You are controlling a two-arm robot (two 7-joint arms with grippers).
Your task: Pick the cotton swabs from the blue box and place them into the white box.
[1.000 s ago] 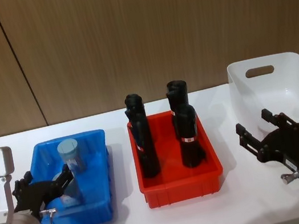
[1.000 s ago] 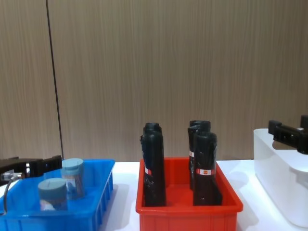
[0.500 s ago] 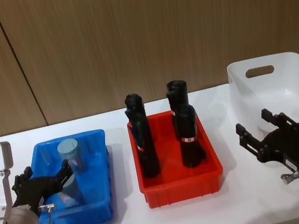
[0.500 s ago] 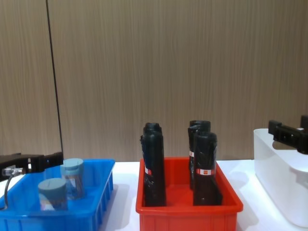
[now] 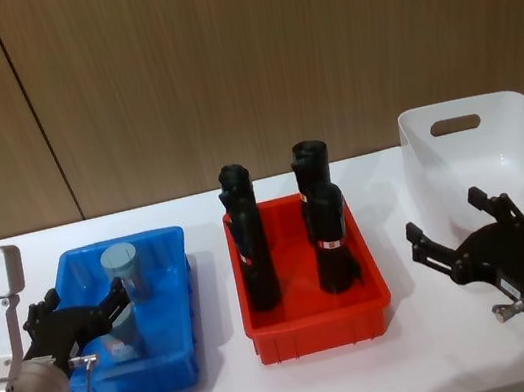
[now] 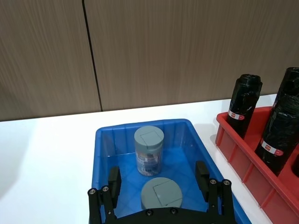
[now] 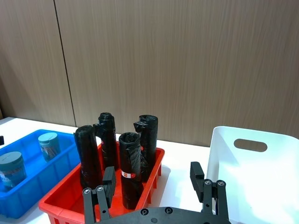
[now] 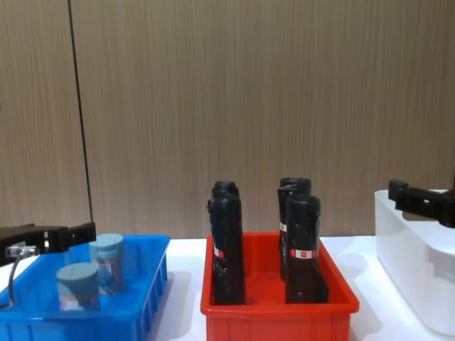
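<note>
Two jars of cotton swabs (image 5: pixel 123 269) make up the whole job, and both stand upright in the blue box (image 5: pixel 185 301) at the left of the worktop (image 5: pixel 422 356).

Nearest on that side, the left end effector (image 5: pixel 79 311) hangs over the near end of the blue box. It is open, with its fingers (image 6: pixel 114 179) spread wide to either side of the near jar (image 6: pixel 161 193) and apart from it. It grips nothing. Just beyond stands the far jar (image 6: pixel 149 149), close to the box's far wall.

On the right, the right end effector (image 5: pixel 445 216) hovers over bare worktop between the red box (image 5: pixel 321 328) and the white box (image 5: pixel 418 158) — also open, also empty.

In the middle, the red box holds four black rolls (image 5: pixel 251 249), which are no part of the task.

Farthest right, the white box has no jar inside it.

By my reading nothing is delivered yet. The first pick is only lined up — closing on the near jar, the carry across and the drop are all left, then the same for the far jar.
</note>
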